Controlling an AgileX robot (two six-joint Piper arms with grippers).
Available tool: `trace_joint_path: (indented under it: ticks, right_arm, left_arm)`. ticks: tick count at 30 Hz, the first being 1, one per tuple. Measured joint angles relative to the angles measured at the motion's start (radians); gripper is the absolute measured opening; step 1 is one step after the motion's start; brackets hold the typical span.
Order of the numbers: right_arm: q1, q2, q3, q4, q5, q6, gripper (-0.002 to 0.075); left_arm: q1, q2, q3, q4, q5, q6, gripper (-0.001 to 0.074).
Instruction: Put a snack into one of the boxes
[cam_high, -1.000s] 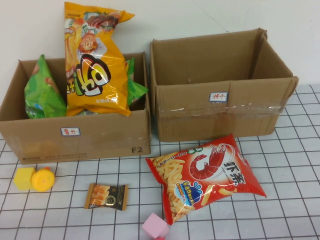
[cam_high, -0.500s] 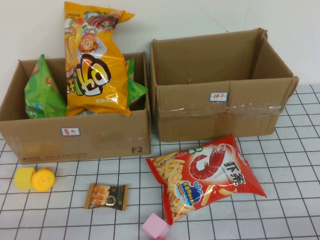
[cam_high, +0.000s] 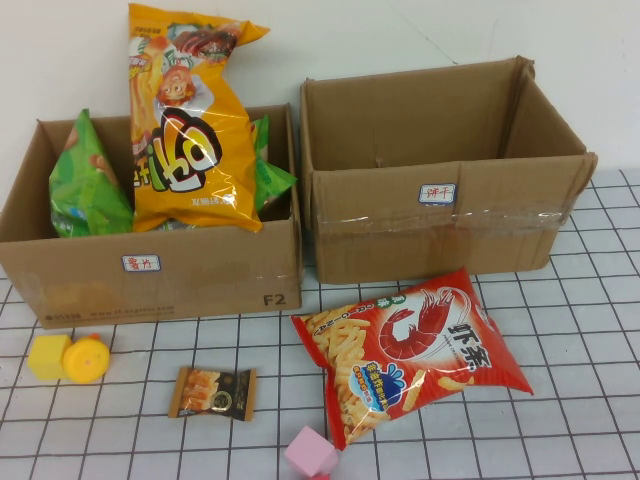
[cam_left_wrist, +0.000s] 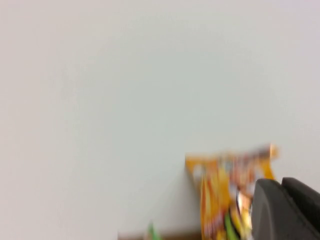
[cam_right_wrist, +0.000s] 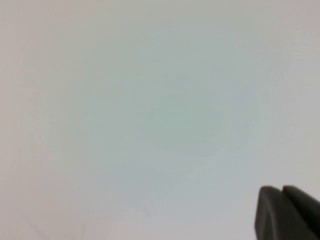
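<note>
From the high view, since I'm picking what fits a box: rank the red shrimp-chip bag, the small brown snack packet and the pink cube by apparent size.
1. Red shrimp-chip bag, largest.
2. Small brown snack packet.
3. Pink cube, smallest as seen, though the frame edge cuts it off, so unsure.

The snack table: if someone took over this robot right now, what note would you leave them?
Left tool and right tool show only in their wrist views, raised and facing the wall, holding nothing visible.
Left box already holds an orange bag and green bags.
Right box shows no snack.
Red shrimp-chip bag and small brown snack lie on the table, untouched.
Left: pick one, box it.
</note>
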Motion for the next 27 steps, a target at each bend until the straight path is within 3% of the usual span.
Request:
trace_joint_path:
  ticks: [9,16,20,23,27]
  right_arm:
    - [0.000,-0.004,-0.003,-0.015,-0.091,-0.003,-0.0001]
    - [0.000,-0.005,-0.214,-0.076,0.396,-0.019,-0.0001]
    - [0.000,0.075,-0.299,-0.072,0.617,-0.021,-0.0001]
    - [0.000,0.197,-0.310,0.028,0.747,-0.021,-0.0001]
    - [0.000,0.315,-0.310,0.111,0.792,-0.022,-0.0001]
  left_arm:
    - [0.000,0.000,0.000,-0.029,-0.181,0.000,-0.0001]
    - [0.000,0.015,-0.248,-0.037,0.331,0.040,-0.0001]
    - [0.000,0.141,-0.398,-0.025,0.605,0.070,-0.0001]
    - [0.000,0.323,-0.478,-0.027,0.728,0.040,-0.0001]
    - [0.000,0.464,-0.487,-0.029,0.737,0.040,-0.0001]
